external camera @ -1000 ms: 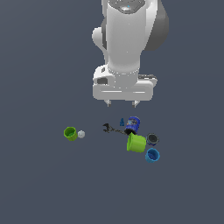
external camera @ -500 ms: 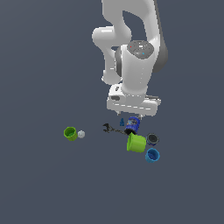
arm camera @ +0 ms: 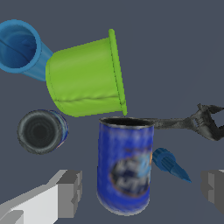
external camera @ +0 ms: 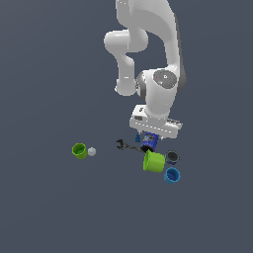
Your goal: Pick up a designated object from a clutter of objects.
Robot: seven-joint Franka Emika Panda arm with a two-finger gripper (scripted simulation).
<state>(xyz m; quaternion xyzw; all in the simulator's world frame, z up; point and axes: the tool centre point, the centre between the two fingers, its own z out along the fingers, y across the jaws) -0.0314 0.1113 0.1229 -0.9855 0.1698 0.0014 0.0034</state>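
Right now the gripper (arm camera: 139,188) hangs low over the cluttered patch of the bench (external camera: 49,207), its jaws spread wide on either side of the dark royal-blue can (arm camera: 124,166) and not touching it. The can lies on its side, its black end just beside the rim of the big lime-green cup (arm camera: 85,76), with the black wrench (arm camera: 194,122) and the tiny blue cone (arm camera: 169,164) close alongside. The dark grey cup (arm camera: 41,131) and light-blue cup (arm camera: 19,46) sit nearby, while the small green cup (external camera: 79,150) and white ball (external camera: 92,151) lie well apart.
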